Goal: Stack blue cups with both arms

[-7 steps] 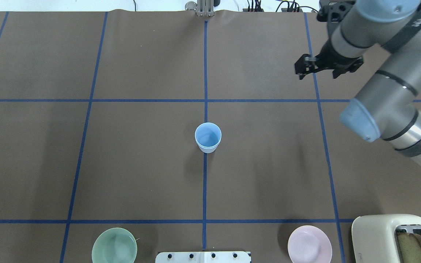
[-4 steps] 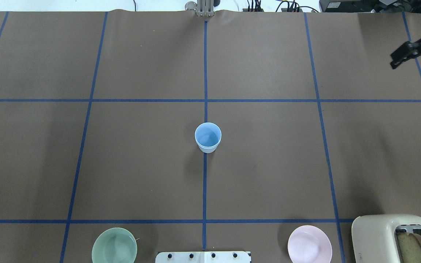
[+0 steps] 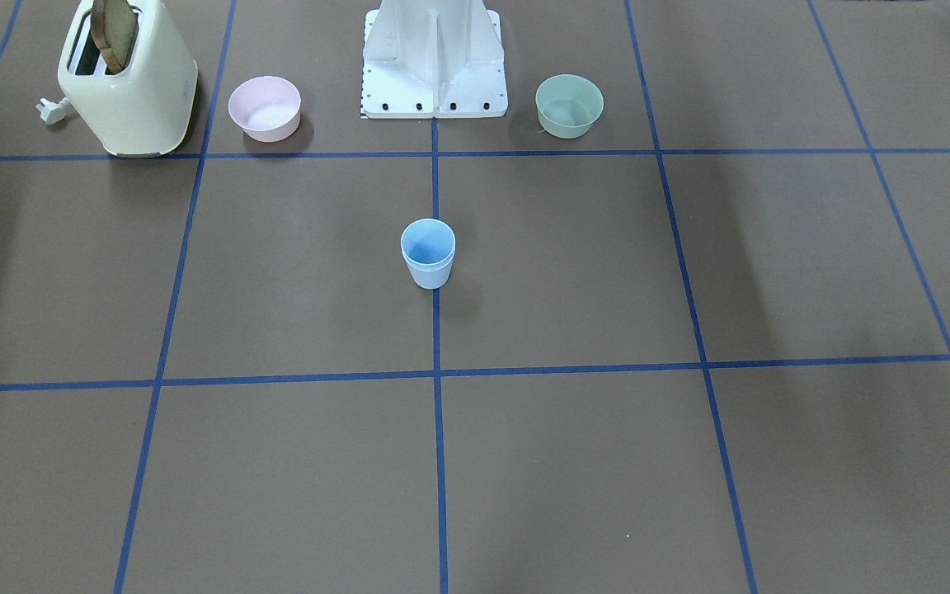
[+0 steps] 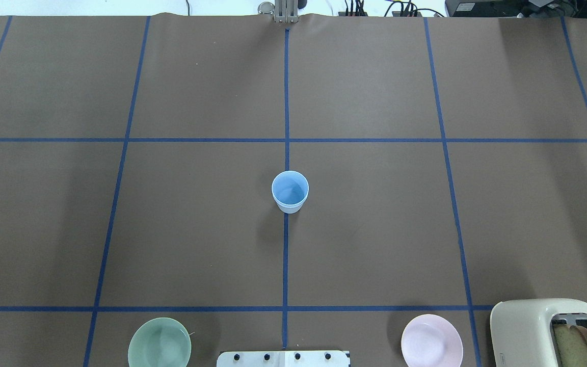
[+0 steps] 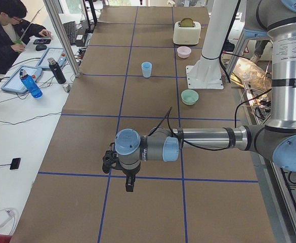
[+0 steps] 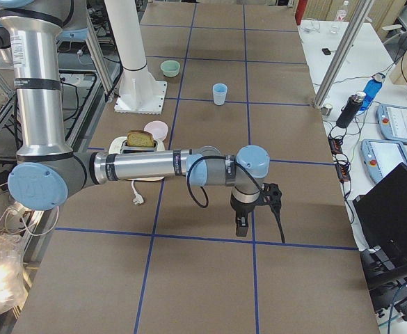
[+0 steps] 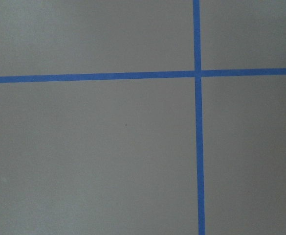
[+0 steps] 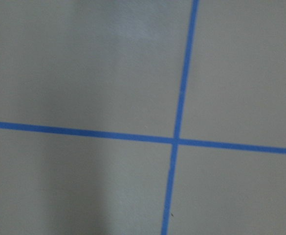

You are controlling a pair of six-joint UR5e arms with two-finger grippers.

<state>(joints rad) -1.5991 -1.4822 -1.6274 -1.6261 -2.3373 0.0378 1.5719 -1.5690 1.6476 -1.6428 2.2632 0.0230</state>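
Note:
The blue cups (image 4: 290, 191) stand upright as one nested stack on the centre tape line. A second rim line shows below the top rim in the front view (image 3: 428, 254). The stack also shows in the left side view (image 5: 146, 69) and the right side view (image 6: 220, 93). No gripper touches it. My left gripper (image 5: 112, 162) hangs over the table far out at the left end. My right gripper (image 6: 262, 209) hangs far out at the right end. Both show only in the side views, and both are open. Both wrist views show only brown table and blue tape.
A green bowl (image 4: 159, 349) and a pink bowl (image 4: 431, 347) sit near the white base post (image 3: 434, 58). A cream toaster (image 4: 551, 334) holding bread stands at the near right. Operators' gear lies beyond the far edge.
My right arm and gripper have swung out of the overhead view to the right. The cup stack has not moved.

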